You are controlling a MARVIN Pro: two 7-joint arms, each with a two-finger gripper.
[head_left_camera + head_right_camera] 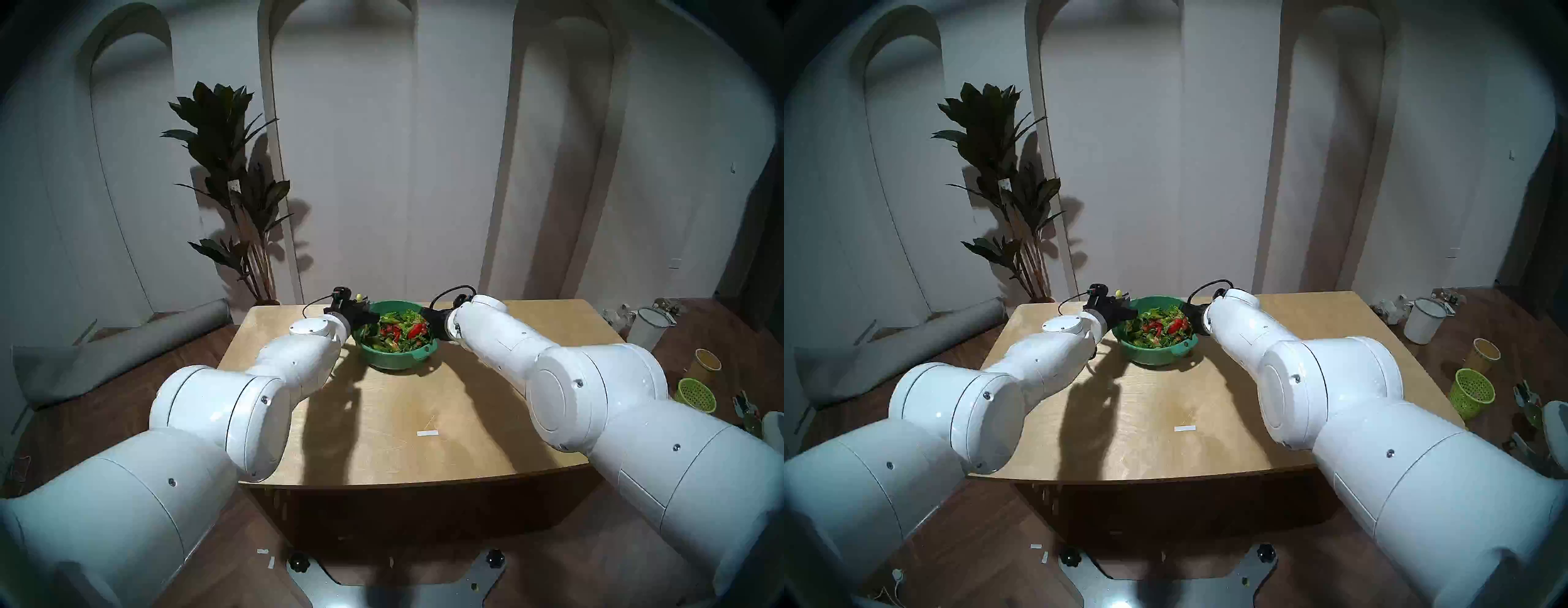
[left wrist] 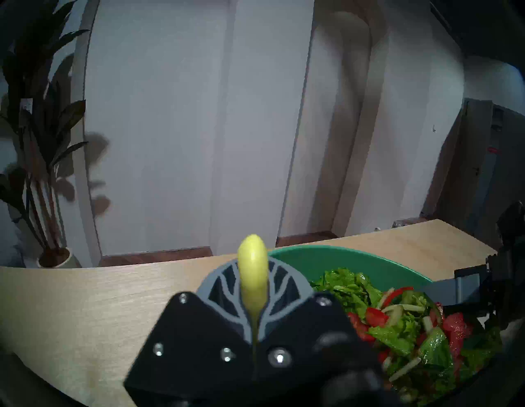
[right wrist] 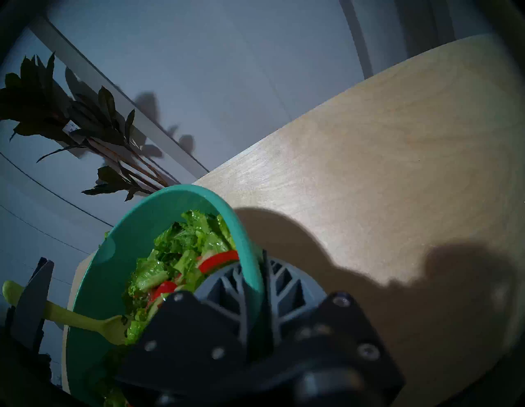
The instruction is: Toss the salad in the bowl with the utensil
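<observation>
Left gripper (image 2: 252, 321) is clamping its jaws together on the thin handle of the yellow-green utensil (image 2: 252, 272), whose rounded end is sticking up past the grey fingers (image 2: 224, 281) in the left wrist view. Seen from the right wrist, the utensil is slanting down across the bowl's left side, its spoon end resting in the edge of the leaves. Potted plant (image 1: 231, 170) is standing on the floor behind the table's far left corner. Teal bowl (image 1: 394, 361) is sitting on the far middle of the wooden table (image 1: 407, 420), between the two grippers. Salad (image 1: 399, 331) is lying heaped inside it, green lettuce with red tomato pieces and pale strips. Right gripper (image 3: 252, 287) is pinching the bowl's right rim, one finger inside against the salad, the other outside the wall. Off to the right on the floor, a lime-green mesh basket (image 1: 695, 395), a yellow cup (image 1: 706, 361) and a white pot (image 1: 649, 327) are standing well apart from the table.
</observation>
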